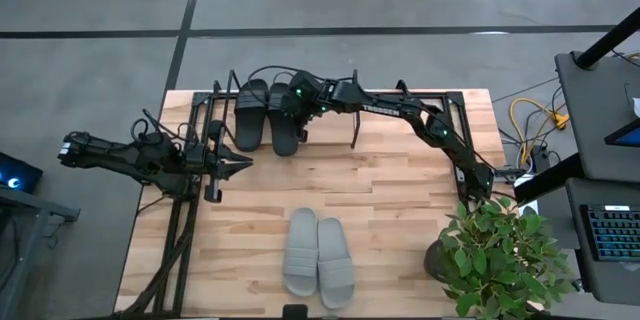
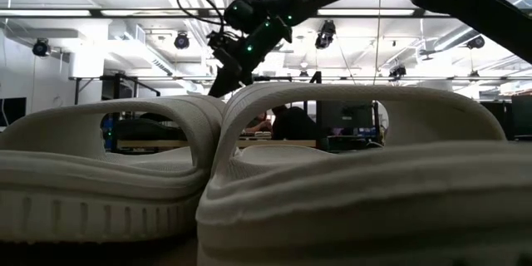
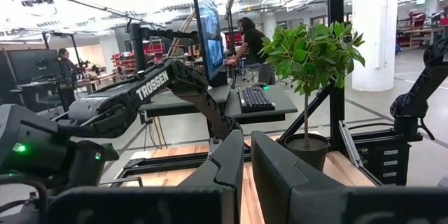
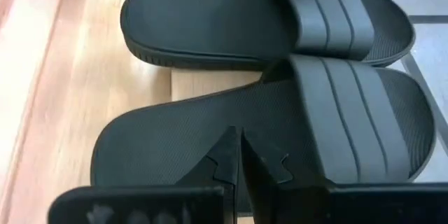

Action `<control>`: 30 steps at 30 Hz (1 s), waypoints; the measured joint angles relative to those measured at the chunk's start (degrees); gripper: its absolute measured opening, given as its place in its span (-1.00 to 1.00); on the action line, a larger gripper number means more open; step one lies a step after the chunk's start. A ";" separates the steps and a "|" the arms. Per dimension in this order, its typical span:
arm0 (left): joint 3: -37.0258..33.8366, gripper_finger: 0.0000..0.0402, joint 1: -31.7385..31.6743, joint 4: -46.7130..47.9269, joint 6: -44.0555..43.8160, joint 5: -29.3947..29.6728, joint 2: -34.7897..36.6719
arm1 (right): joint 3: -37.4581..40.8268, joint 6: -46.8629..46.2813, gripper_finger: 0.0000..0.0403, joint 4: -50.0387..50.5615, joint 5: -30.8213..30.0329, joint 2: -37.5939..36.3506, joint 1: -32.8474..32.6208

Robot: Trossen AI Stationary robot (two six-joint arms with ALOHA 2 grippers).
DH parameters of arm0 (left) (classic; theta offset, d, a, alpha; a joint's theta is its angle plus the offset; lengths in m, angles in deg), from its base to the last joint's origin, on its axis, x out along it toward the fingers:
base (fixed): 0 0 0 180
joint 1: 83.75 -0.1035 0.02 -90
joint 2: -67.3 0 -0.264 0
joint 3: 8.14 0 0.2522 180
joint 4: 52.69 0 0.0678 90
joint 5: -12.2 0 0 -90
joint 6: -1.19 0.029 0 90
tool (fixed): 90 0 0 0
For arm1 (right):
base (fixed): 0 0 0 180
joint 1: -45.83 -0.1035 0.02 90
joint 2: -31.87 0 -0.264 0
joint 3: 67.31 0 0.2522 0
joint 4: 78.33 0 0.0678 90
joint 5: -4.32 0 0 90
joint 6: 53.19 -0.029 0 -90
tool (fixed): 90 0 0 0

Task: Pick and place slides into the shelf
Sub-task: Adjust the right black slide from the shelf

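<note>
While your right claw hangs just above the nearer black slide, its fingers are drawn almost together with nothing between them, so it grips no slide. In the high view that claw sits over the black pair at the far edge of the table, where the two black slides lie side by side on the shelf. You can judge the black pair as placed, and the let-go after setting the second one down as already over.

Your left claw waits near the table's left side, clear of the slides; its fingers are close together and empty.

The grey pair lies touching side by side at the table's near edge, well apart from the shelf. The plant stands at the near right corner, just beside that stretch.

Next you likely lift the right claw straight off the black slide, swing it toward the grey pair, spread the fingers and take one by its strap.
</note>
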 joint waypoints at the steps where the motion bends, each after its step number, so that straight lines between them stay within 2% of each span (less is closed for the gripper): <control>1: 0.00 -0.93 0.02 0.11 0.00 -0.06 0.05 | 0.04 0.07 -0.96 0.02 0.01 0.12 -0.02; 22: -0.02 -0.93 0.03 0.00 0.09 -0.39 1.06 | 0.11 0.03 -0.96 -3.19 -0.34 3.48 2.28; 30: -0.07 -0.93 0.03 0.04 0.09 -0.42 1.06 | 0.11 -0.17 -0.96 -7.48 -0.33 3.48 3.21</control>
